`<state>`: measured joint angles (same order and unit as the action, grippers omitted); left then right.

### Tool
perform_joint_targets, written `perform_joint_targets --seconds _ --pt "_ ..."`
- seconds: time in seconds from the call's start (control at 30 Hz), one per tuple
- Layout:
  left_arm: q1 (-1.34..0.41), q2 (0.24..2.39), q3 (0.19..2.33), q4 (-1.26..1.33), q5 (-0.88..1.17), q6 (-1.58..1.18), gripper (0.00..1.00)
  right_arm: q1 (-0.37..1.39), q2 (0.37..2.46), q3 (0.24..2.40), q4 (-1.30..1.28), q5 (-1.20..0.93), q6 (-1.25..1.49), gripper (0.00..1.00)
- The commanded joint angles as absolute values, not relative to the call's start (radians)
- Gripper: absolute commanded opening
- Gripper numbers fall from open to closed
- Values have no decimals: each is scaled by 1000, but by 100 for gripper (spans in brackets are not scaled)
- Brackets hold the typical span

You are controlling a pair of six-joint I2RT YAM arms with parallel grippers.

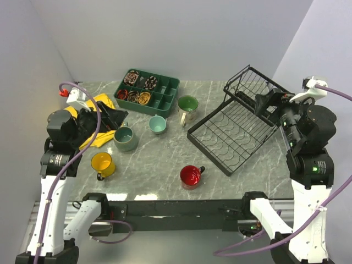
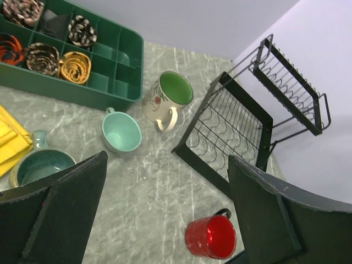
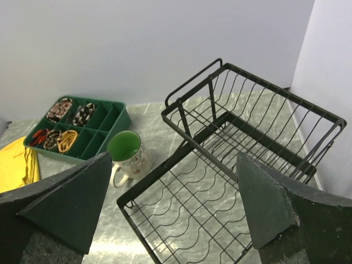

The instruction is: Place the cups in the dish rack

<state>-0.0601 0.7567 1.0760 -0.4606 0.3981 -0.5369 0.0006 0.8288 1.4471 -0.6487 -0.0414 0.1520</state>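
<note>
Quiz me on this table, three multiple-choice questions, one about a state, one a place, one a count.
1. The rack holds: A no mugs; B one mug; C two mugs.
2. The red mug stands: A in the rack; B on the table; C in the tray.
3. Mugs in view: A three; B five; C seven.
Answers: 1 A, its wires carry nothing. 2 B, it sits on marble near the front edge. 3 B, red, yellow, cream, teal, grey-green.
</note>
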Motion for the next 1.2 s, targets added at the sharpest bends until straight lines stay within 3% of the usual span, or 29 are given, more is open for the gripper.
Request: perform_joint_targets --seconds 0.0,0.13,0.33,0.43,0.6,0.93,1.17 --pt "-55 765 1109 -448 469 -538 96 5 839 1445 -640 -43 155 100" --pt "-57 781 1098 -442 540 -537 96 6 836 1445 -646 -98 121 100" --pt "-81 801 1049 -454 606 -541 96 5 775 1344 -600 -501 9 100" --pt "-145 810 1011 -479 560 -552 96 9 817 1355 -679 -714 -84 100" --pt "-423 847 925 -515 369 -626 96 44 867 1301 -749 -885 -144 100" --pt "-921 1089 863 -469 40 -871 96 44 851 1148 -709 -900 -164 100" --pt "-1071 1434 1032 -533 -124 -910 97 43 838 1097 -684 -890 -153 100"
